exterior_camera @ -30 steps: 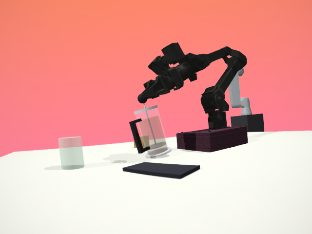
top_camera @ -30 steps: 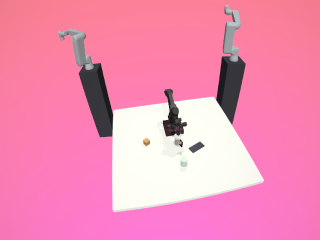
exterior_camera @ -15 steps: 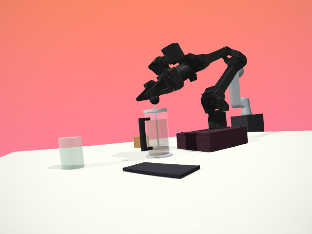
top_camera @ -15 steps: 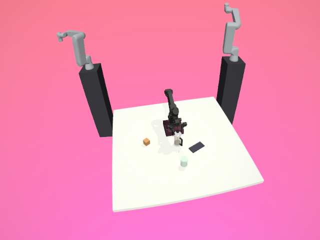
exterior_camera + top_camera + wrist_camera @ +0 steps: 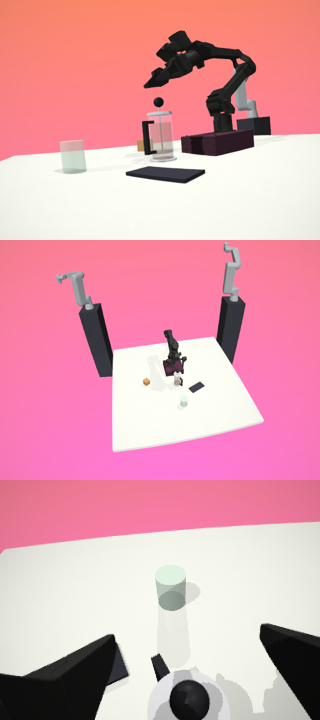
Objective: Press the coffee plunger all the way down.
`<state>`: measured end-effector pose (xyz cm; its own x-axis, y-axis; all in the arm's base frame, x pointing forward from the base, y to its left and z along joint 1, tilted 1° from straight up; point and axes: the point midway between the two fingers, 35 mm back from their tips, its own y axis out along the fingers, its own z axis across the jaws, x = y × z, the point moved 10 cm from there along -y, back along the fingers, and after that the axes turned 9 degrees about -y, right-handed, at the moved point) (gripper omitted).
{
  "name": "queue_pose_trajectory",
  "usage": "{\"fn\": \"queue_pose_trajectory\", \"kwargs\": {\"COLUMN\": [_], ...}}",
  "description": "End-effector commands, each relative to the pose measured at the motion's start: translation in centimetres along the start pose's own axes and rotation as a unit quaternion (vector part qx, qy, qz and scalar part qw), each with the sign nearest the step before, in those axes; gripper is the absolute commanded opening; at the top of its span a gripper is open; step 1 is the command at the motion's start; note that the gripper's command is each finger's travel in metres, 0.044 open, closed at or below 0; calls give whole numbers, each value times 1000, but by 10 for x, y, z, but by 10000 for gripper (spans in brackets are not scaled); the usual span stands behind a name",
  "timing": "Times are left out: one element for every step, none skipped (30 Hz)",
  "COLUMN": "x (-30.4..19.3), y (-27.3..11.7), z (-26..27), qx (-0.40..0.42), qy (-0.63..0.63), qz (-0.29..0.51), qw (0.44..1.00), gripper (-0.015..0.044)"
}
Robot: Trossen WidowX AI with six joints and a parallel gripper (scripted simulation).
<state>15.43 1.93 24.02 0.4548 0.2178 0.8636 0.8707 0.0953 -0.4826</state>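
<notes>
1. Above the coffee press (image 5: 161, 136), the gripper (image 5: 152, 82) hangs with its fingers spread wide and nothing between them; it touches neither knob nor lid.
2. On the white table (image 5: 232, 193) the coffee press stands upright, just in front of the dark maroon base block (image 5: 217, 142) of the arm (image 5: 232, 77).
3. Plunger knob (image 5: 158, 102): a black ball on a thin rod, sitting close above the grey lid (image 5: 159, 113). The filter disc lies near the bottom of the glass body.
4. Handle (image 5: 146, 138): black, on the camera-left side in the exterior view.
5. In the wrist view the knob (image 5: 189, 700) lies low in the picture between the two dark fingers, apart from both.
6. Nearby items:
   - pale green cup (image 5: 72, 156), well apart on the camera-left
   - dark flat slab (image 5: 165, 174), on the table near the press base, toward the camera
   - orange cube (image 5: 146, 381), partly hidden behind the press in the exterior view
</notes>
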Motion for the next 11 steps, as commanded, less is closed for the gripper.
{"fn": "queue_pose_trajectory", "kwargs": {"x": [13, 12, 12, 12, 12, 12, 12, 12, 12, 12, 12], "y": [-29, -29, -29, -29, -29, -29, -29, -29, -29, -29, -29], "z": [-2, -2, -2, -2, -2, -2, -2, -2, -2, -2, -2], "qx": [-3, -3, -3, -3, -3, -3, -3, -3, -3, -3, -3], "qy": [1, 2, 2, 2, 2, 2, 2, 2, 2, 2, 2], "qz": [-3, -3, -3, -3, -3, -3, -3, -3, -3, -3, -3], "qw": [1000, 1000, 1000, 1000, 1000, 1000, 1000, 1000, 1000, 1000, 1000], "gripper": [440, 440, 440, 440, 440, 440, 440, 440, 440, 440, 440]}}
